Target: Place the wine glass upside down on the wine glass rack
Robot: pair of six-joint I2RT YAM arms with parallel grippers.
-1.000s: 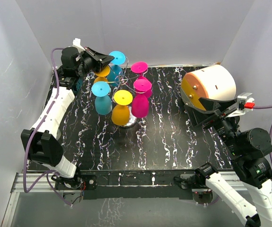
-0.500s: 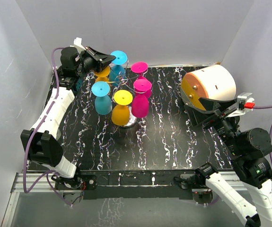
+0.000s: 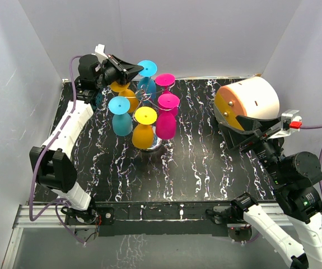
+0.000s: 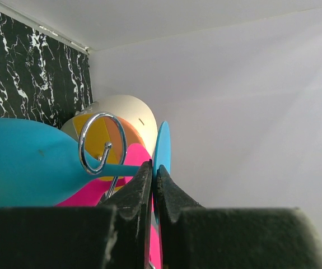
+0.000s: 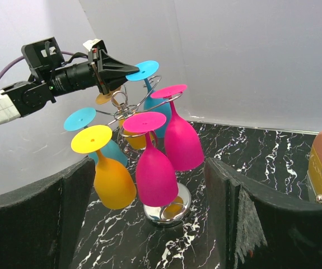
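Observation:
The wine glass rack [image 3: 159, 141] stands on its chrome base [image 5: 169, 203] near the middle of the table, its silver scroll arms [image 4: 102, 143] holding several upside-down glasses. My left gripper [image 3: 134, 69] is shut on the round foot of a blue wine glass [image 3: 146, 79], which is upside down with its stem in a wire loop at the rack's back; the same glass shows in the left wrist view [image 4: 32, 162] and the right wrist view [image 5: 148, 84]. My right gripper [image 5: 149, 224] is open and empty, held well to the right of the rack.
On the rack hang a second blue glass [image 3: 120, 117], two yellow glasses [image 3: 144, 129], and two pink glasses [image 3: 167, 115]. A white-and-orange cylinder [image 3: 247, 103] lies at the back right. White walls close in on the left, back and right.
My left gripper has moved right toward the rack, carrying the blue glass with it; its stem now sits in the wire loop. The right arm has not moved.

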